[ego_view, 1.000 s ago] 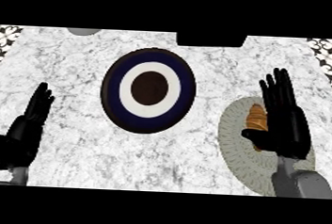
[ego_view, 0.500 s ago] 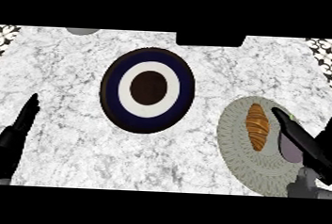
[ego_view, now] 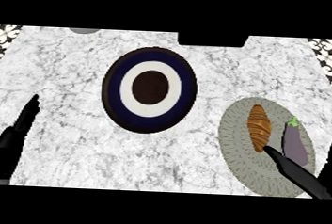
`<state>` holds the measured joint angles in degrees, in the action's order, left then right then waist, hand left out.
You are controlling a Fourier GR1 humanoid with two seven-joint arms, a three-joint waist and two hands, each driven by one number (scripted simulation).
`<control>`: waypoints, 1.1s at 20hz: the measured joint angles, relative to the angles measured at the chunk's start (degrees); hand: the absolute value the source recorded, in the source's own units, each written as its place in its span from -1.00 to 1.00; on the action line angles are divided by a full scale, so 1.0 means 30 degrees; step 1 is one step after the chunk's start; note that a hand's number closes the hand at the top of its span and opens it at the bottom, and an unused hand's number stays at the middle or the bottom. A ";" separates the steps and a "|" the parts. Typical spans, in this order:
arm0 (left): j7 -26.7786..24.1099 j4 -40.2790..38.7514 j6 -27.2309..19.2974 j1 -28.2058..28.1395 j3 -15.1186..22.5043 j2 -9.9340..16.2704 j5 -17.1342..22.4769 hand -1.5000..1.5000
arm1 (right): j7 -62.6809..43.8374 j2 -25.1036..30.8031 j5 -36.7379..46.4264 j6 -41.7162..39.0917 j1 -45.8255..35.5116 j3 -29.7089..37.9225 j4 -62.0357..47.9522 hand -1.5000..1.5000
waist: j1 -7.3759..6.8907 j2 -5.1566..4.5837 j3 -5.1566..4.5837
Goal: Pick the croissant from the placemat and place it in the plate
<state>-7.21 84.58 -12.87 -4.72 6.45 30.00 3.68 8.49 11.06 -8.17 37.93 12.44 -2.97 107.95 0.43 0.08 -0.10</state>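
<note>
Nothing placed yet | croissant (ego_view: 258,128) left on placemat (ego_view: 236,154), just beyond straight, unclenched right hand (ego_view: 298,174) fingers | plate (ego_view: 149,89) unfilled, slightly left of centre | left hand (ego_view: 11,140) relaxed, resting | grasp and transfer judged outstanding

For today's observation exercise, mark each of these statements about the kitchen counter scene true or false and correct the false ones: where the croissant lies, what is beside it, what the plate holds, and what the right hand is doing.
1. The croissant lies on the placemat. True.
2. The plate already holds the croissant. False: nothing lies on the plate.
3. An eggplant lies on the placemat to the right of the croissant. True.
4. The right hand is curled round the croissant. False: its fingers are straight, one fingertip at the croissant's near end.
5. The left hand is over the plate. False: it is at the view's left edge, away from the plate.
</note>
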 measured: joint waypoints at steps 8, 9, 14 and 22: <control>-0.0165 -0.0033 0.0150 0.0085 0.0031 -0.0298 -0.0359 0.00 | -0.8355 0.5093 0.2091 -0.1496 -0.0194 -0.0428 0.0780 -1.00 | -0.0241 -0.0050 -0.0013; -0.0292 -0.0074 0.0161 -0.0010 -0.0015 -0.0331 -0.0404 0.00 | -0.9421 0.5603 0.2168 -0.1793 -0.0395 -0.0402 0.0879 -1.00 | -0.0257 -0.0049 -0.0010; -0.0531 -0.0498 0.0289 0.0150 -0.0111 -0.0668 -0.0702 0.00 | -1.2880 0.7442 0.1707 -0.4087 -0.2153 -0.0172 -0.0048 -1.00 | -0.0280 -0.0055 0.0009; -0.0263 -0.0166 0.0557 0.0083 -0.0405 -0.0991 -0.1118 0.00 | -1.4771 0.8260 0.1410 -0.7783 -0.4615 -0.0880 -0.3265 -1.00 | -0.0331 -0.0050 0.0031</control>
<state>-8.00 84.09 -11.20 -4.48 5.23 27.03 0.32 -35.82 35.84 -3.94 14.58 -1.40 -5.61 98.15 -0.56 -0.07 -0.01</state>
